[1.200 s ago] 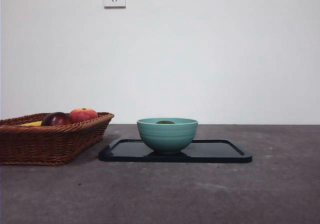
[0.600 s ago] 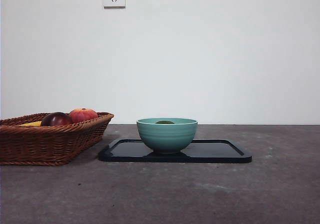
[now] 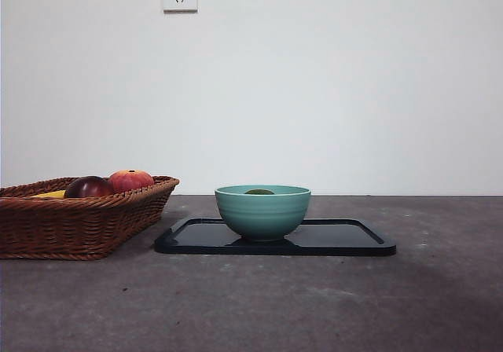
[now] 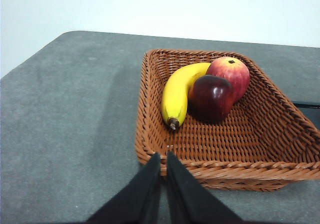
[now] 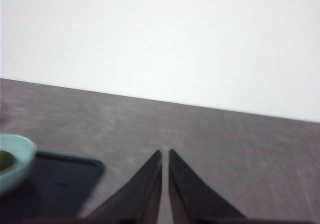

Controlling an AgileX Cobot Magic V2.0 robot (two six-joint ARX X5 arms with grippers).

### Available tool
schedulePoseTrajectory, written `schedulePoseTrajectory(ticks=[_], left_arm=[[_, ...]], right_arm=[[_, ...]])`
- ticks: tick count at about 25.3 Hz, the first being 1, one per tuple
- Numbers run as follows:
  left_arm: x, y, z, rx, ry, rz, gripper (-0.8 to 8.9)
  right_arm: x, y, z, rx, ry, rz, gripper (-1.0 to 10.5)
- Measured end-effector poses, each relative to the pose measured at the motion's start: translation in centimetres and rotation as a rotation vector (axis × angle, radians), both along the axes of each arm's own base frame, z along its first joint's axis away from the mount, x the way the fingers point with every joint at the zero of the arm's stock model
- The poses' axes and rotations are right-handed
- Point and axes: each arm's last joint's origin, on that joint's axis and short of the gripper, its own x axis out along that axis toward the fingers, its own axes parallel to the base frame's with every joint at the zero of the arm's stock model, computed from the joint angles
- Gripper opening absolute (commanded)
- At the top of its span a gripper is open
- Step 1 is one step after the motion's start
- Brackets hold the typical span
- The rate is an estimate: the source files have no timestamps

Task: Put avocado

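With the avocado (image 3: 259, 192) already lying in the teal bowl (image 3: 263, 211) at centre frame, the placing looks finished, and both the left pincer (image 4: 162, 160) and right pincer (image 5: 165, 156), closed and empty, need only wait.

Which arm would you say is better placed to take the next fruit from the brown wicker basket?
Probably left: the left gripper, jaws shut, hangs beside the brown wicker basket. The right gripper hangs off beside the black tray.
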Motion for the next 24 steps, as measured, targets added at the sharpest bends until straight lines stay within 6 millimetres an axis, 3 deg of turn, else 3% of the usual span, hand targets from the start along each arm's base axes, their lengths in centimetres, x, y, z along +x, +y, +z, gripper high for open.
schedulePoseTrajectory(ticks=[5, 8, 24], left_arm=[[0.0, 0.0, 0.0, 0.0, 0.0, 0.0, 0.19], [0.0, 0.0, 0.0, 0.0, 0.0, 0.0, 0.19], [0.0, 0.0, 0.0, 0.0, 0.0, 0.0, 0.19]], right_arm=[[0.2, -0.6, -3.3, -0.004, 0.038, -0.062, 0.2], [0.1, -0.8, -4.2, -0.003, 0.037, -0.084, 0.2], [-0.2, -1.2, -5.7, -0.02, 0.187, -0.184, 0.2]])
